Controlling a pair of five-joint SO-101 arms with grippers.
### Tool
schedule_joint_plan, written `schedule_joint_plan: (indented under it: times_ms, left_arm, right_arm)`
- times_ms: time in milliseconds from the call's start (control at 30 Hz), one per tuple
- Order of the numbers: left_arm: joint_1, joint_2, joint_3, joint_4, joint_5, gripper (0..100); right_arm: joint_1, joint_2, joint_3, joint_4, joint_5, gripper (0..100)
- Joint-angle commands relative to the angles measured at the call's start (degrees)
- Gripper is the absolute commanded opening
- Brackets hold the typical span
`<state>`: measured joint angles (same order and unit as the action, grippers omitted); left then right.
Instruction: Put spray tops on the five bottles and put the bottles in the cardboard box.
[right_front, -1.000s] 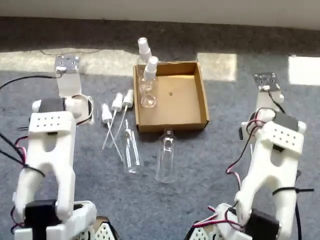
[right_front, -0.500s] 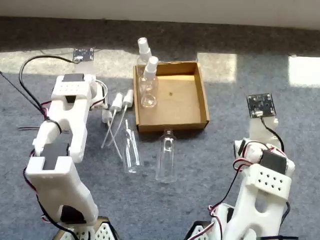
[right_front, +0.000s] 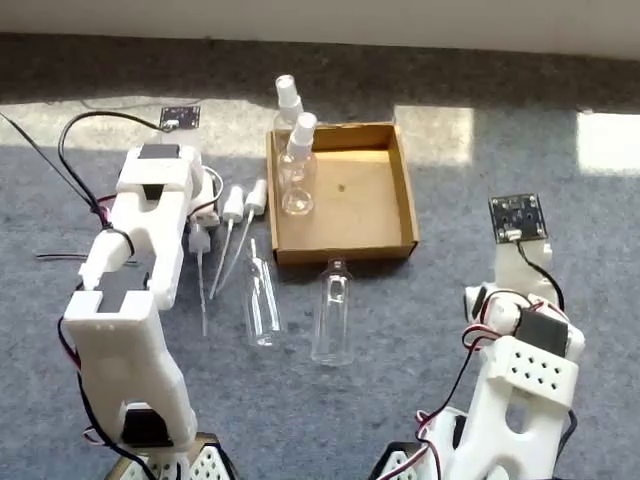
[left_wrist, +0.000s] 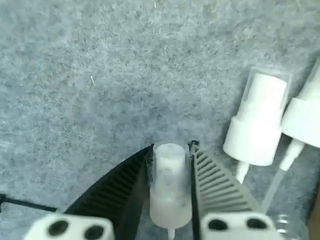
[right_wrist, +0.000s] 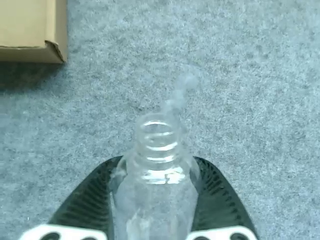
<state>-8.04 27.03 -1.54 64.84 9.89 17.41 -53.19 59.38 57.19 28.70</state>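
- Since the left gripper (left_wrist: 171, 148) is clamped across the cap of one top (left_wrist: 170, 192), its hold is on the stiffest part. The thin tube (right_front: 204, 300) trails free from it and would likely bend or whip if knocked.
- That top sits over the table (right_front: 450, 290), left of the box (right_front: 405, 185). It looks like light, hard, smooth plastic, so it may twist or slip between the jaws. A hold lower down on the collar would probably give better purchase for screwing.
- The right gripper (right_wrist: 157, 161) is closed around the shoulder of a clear bottle (right_wrist: 157, 195). The open neck points away from the wrist, with a box corner near it.
- This bottle looks empty and thin-walled, so I judge it light, slick and apt to flex if squeezed hard. Holding it just under the neck should keep the threads steady while the tube is fed in.
- Two loose tops (right_front: 232, 205) lie on the table just beside the box's left wall. They are small and easily scattered.
- Two lying bottles (right_front: 260, 300) rest uncapped in front of the box. Being round, they would roll, so they are best pinched across the body.
- Two capped bottles (right_front: 297, 170) stand at the box's far left corner. One appears to be inside, but I cannot tell whether the other is in or just behind.
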Motion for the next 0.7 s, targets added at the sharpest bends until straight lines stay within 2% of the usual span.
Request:
schedule_joint_plan:
  times_ms: [0, 200, 267, 467, 667]
  left_arm:
    - [0.48, -0.84, -2.07, 1.05, 0.18, 3]
    - [0.4, -8.31, -3.82, 5.71, 0.18, 2]
    - [0.31, -13.58, -5.32, 8.35, 0.18, 2]
    - [-0.92, -34.95, -6.99, 15.38, 0.26, 2]
    - [-1.45, -56.22, -6.99, 19.08, -0.09, 3]
  right_arm:
    - [-0.48, -1.27, -0.57, -0.75, -0.35, 0.4]
    - [-0.66, -1.27, -1.01, -0.66, -0.7, 0.4]
    - [-2.68, -1.36, -2.15, -1.45, -4.22, 0.4]
    - [-14.46, -1.36, -10.42, -1.71, -16.35, 0.4]
    - [-31.16, -1.27, -13.85, -1.8, -18.11, 0.4]
